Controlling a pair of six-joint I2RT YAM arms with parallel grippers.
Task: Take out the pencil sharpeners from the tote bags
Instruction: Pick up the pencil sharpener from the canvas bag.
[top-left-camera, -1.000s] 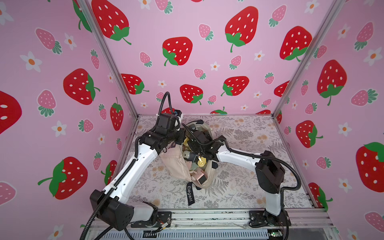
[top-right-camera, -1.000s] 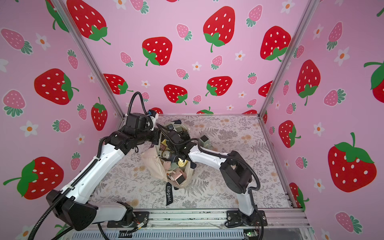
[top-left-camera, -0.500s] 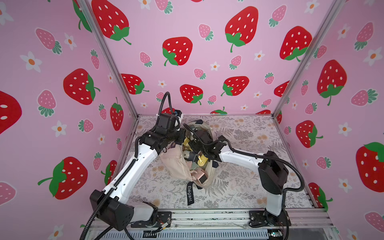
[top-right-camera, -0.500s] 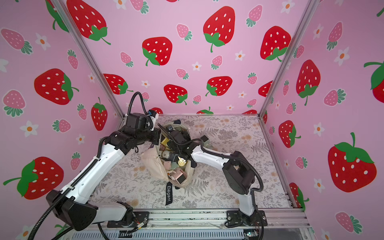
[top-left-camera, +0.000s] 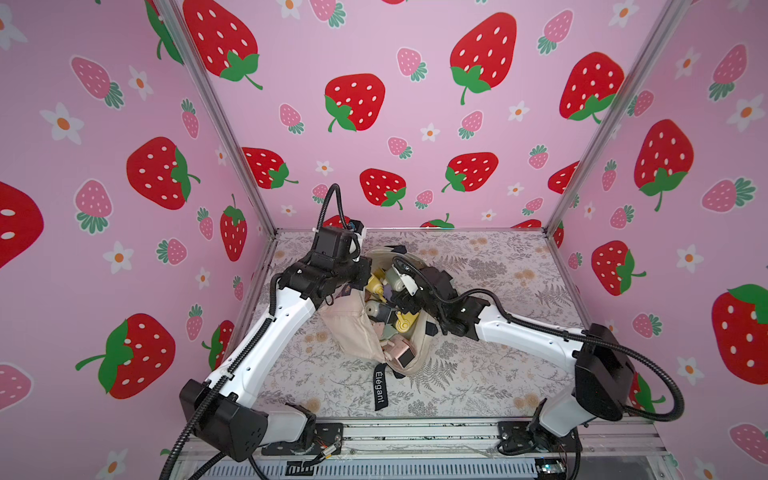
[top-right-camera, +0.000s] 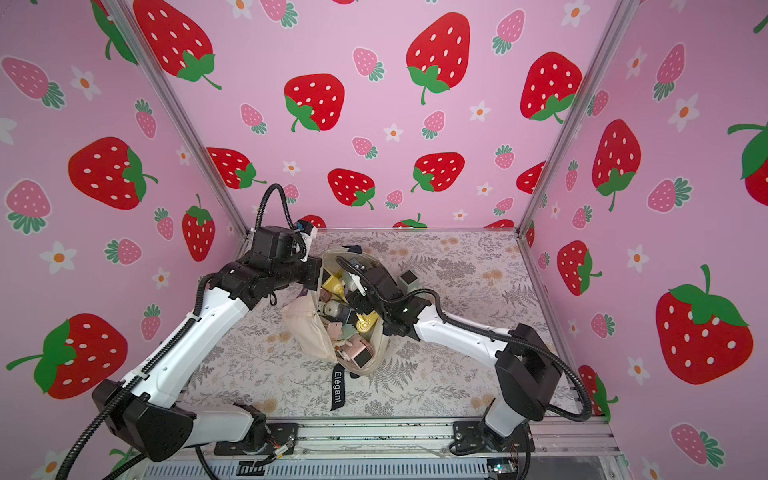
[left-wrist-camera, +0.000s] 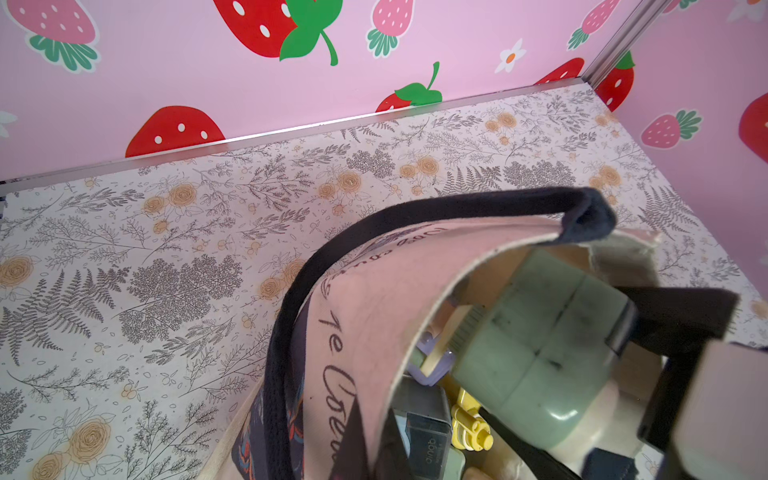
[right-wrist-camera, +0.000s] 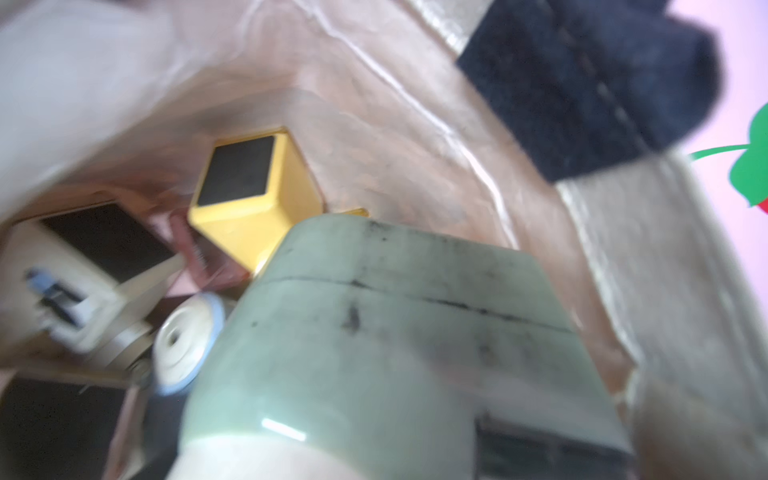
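Noted: the left gripper (top-left-camera: 365, 277), pressed shut, apparently pinches the tote bag (top-left-camera: 353, 328) at its rim. The right gripper (top-left-camera: 401, 284), spread wide inside the bag's mouth, clasps the green sharpener (left-wrist-camera: 536, 349). Advise lifting straight up, clear of rim and strap (left-wrist-camera: 415, 212).

A cream, navy-handled tote bag (top-left-camera: 349, 328) is showing sage, yellow and pink pencil sharpeners (top-left-camera: 401, 352). Pink strawberry-print walls (top-left-camera: 291, 62) are framing a grey floral tabletop (top-left-camera: 498, 374).

Tote bag (left-wrist-camera: 374, 291) of matt woven cloth; green pencil sharpener (left-wrist-camera: 540, 345) of smooth, smudged plastic.
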